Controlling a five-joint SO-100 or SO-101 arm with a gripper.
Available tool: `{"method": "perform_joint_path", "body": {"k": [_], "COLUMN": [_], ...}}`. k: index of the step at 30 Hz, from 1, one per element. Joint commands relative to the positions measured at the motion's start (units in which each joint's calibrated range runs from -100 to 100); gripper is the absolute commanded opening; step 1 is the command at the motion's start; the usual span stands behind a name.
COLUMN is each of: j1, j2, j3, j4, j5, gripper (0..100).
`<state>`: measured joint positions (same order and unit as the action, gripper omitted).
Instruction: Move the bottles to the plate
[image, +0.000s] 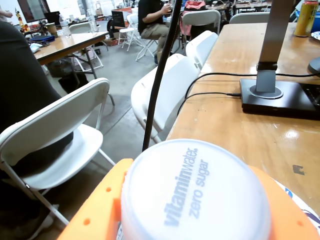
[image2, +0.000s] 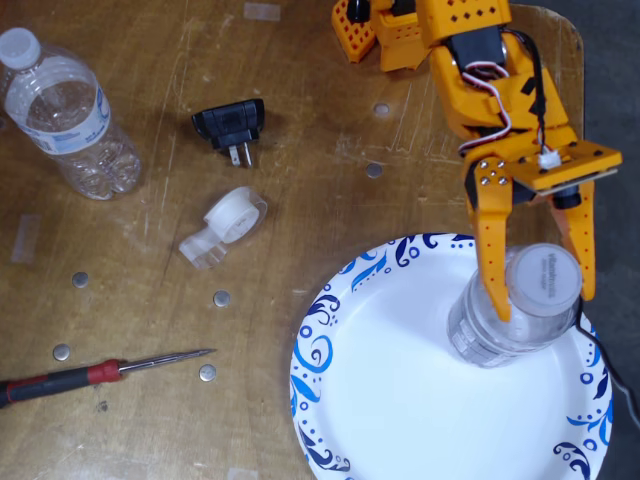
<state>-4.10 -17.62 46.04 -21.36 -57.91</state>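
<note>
In the fixed view, one bottle (image2: 515, 325) is seen standing upright on the right part of the plate (image2: 380, 400), its white cap (image2: 543, 280) facing the camera. The orange gripper (image2: 540, 290) is placed around it from the side, and the jaws are closed around the bottle's upper part, one finger (image2: 492, 265) on the left of the cap and one (image2: 581, 250) on the right. The arm (image2: 480, 70) is seen reaching in from the top edge of the table (image2: 330, 130).

The second bottle (image2: 65, 110) is seen standing upright at the table's upper left, well apart from the plate, its cap seen towards the upper left corner. A black plug (image2: 232, 126) is seen near the top centre, and a clear tape dispenser (image2: 225, 226) lies below it, between the plug and the plate. A red-handled screwdriver (image2: 95, 375) lies at the lower left, its tip pointing towards the plate. Several small round metal discs (image2: 221, 298) are scattered over the table.

In the wrist view, the held bottle's cap (image: 195, 192) fills the lower middle, lettered "vitaminwater zero sugar", with orange gripper parts (image: 97, 210) at both sides. A sliver of the plate's blue rim (image: 305, 205) is visible at the lower right. Beyond it, a black lamp base (image: 277, 97) with cables stands on the table (image: 240, 135), and white folding chairs (image: 60, 130) are seen at the left.
</note>
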Motion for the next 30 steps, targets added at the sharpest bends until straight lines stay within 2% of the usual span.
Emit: {"method": "perform_joint_path", "body": {"k": [1,13,30], "j1": [1.35,2.86,2.11], "j2": [0.25,0.33,0.42], "j3": [-2.35,5.85,5.76], "j4": [-3.88,-9.88,-9.01], "j5": [0.21,0.26,0.21], "gripper": [13,13,13]}}
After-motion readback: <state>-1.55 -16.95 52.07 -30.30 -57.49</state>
